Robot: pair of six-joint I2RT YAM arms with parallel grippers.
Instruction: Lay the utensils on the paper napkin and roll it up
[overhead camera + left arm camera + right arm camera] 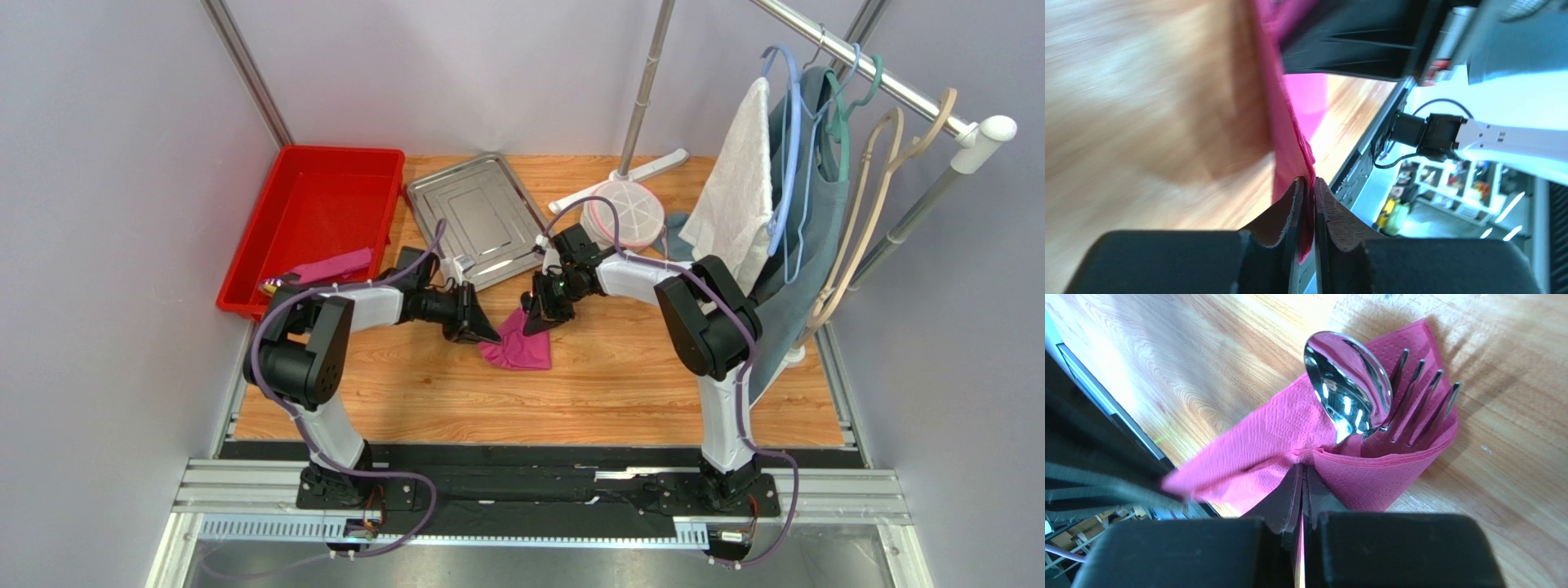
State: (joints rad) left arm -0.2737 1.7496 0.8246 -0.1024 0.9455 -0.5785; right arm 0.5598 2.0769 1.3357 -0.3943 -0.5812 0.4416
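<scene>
Right gripper [1303, 481], foreground, pinches a fold of the paper napkin [1376, 474] on the table [613, 368]; left gripper [1308, 196] clamps another edge. Thin, limp, probably tearable paper: hold at edges. Utensils [1349, 386], slick and stiff, lie inside.

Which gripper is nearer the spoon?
Right. The right gripper pinches the paper napkin right beside the spoon; the left gripper pinches the napkin's edge farther off.
</scene>
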